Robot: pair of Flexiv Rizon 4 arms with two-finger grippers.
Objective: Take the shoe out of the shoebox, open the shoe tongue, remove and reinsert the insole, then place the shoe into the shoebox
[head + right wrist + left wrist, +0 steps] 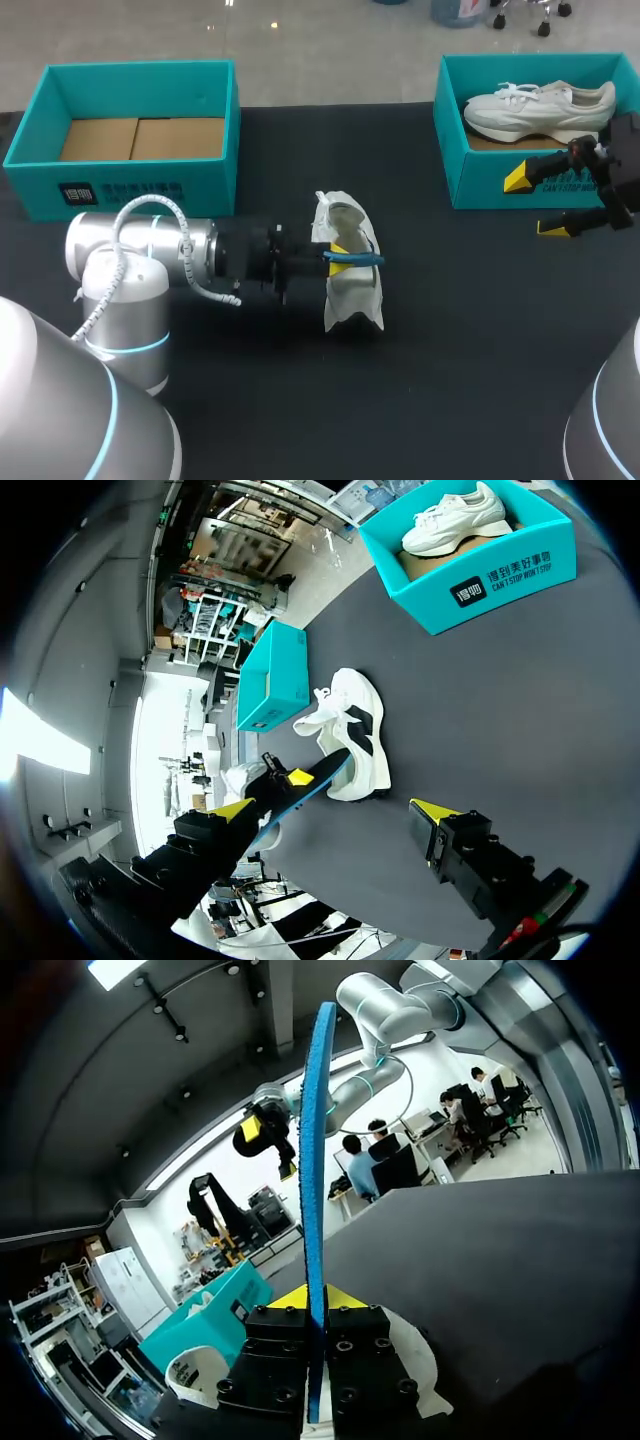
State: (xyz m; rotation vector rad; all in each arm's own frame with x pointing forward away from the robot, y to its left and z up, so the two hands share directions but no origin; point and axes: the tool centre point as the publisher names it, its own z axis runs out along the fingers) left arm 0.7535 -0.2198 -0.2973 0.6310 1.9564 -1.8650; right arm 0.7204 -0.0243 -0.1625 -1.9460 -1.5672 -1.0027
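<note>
Left tool clamped on blue insole, frame centre, partly hiding shoe; right tool apart, far right.

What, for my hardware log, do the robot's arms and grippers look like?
The left arm and right arm are silver-white rounded tubes with thin light-blue rings; the left carries a white coiled cable. The left gripper and right gripper are black, blocky, with wedge-shaped yellow fingertips.

Head camera looked down on the table from above and behind; wrist cameras (fisheye) faced each other, nearer; all shared the right shoebox.
</note>
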